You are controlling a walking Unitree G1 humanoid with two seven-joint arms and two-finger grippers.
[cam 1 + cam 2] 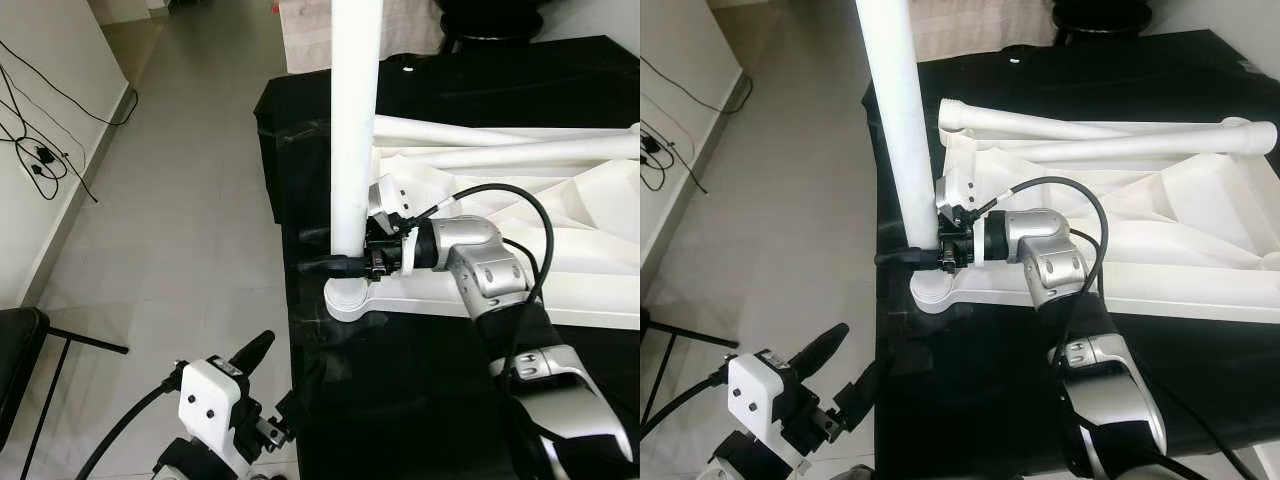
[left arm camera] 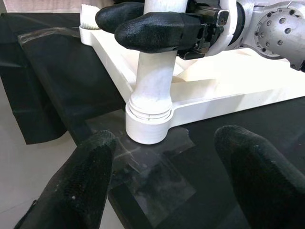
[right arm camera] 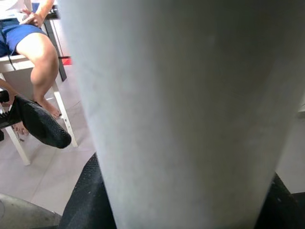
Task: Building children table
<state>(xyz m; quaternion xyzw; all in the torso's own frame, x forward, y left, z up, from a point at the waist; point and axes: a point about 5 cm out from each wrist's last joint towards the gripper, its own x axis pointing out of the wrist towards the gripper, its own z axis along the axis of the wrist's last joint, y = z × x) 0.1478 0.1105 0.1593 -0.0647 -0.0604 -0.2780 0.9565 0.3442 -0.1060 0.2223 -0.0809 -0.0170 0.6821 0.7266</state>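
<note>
**Item: children's table, part-assembled.** White plastic tabletop (image 1: 560, 290) lies underside up on a black-covered counter (image 1: 400, 400). One white leg (image 1: 355, 120) stands upright in the corner socket (image 2: 147, 126) at the counter's near-left edge; threads show at the joint, so the leg is judged not yet fully seated. Two further white legs (image 1: 1090, 135) lie loose across the upturned top, well apart from the socket.

**Right gripper (image 1: 345, 250).** Jaws closed around the upright leg low down, just above the socket, one black finger to each side of the tube.

**Left gripper (image 2: 167, 157).** Held above the counter edge, near the corner; jaws spread wide, holding nothing, pointed toward the socket.

**Handling notes (judgement).** Hollow moulded plastic: light, stiff, smooth and somewhat slippery under rubber fingers. The leg is long, so a low hold gives turning force but little control of the top end; it may lean and cross-thread. Best hold is where it is now, close to the thread, squeezing firmly without crushing. The tabletop is light enough to slide or spin on the cloth while the leg turns; the free gripper could brace the corner beside the socket.

**Surroundings.** Grey tiled floor (image 1: 180, 220); cables (image 1: 40, 150) along the wall. A seated person's leg (image 3: 40, 57) appears in the right wrist view.
</note>
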